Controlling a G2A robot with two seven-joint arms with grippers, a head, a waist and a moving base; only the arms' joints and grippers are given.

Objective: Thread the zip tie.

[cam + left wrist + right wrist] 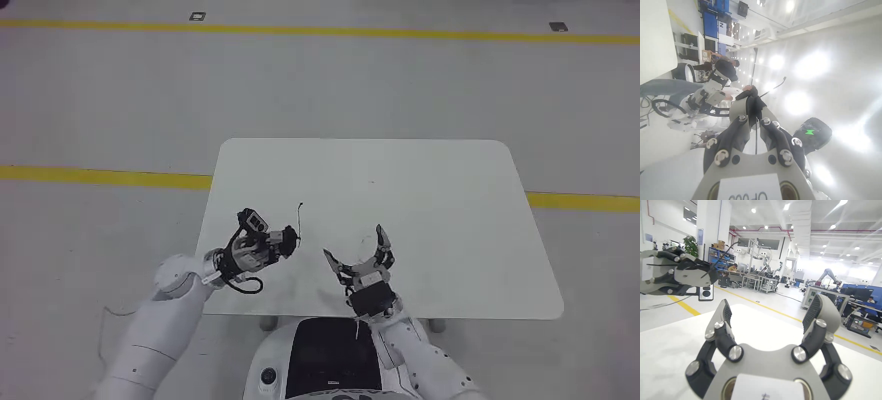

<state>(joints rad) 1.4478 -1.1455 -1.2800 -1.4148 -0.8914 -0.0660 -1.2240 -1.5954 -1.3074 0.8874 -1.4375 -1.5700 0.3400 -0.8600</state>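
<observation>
A thin black zip tie is pinched in my left gripper, which hovers over the table's near left part. The tie's free end with its small head sticks up and away from the fingers. A short tail pokes out the other side of the gripper. The left gripper is shut on the tie. My right gripper hangs a little to the right of it, near the front edge, open and holding nothing. Its ribbed pads stand wide apart, and the left gripper with the tie shows beyond them.
The white table is bare apart from the two arms. A black cable loop hangs at the left wrist near the table's front left edge. Yellow floor lines run behind the table.
</observation>
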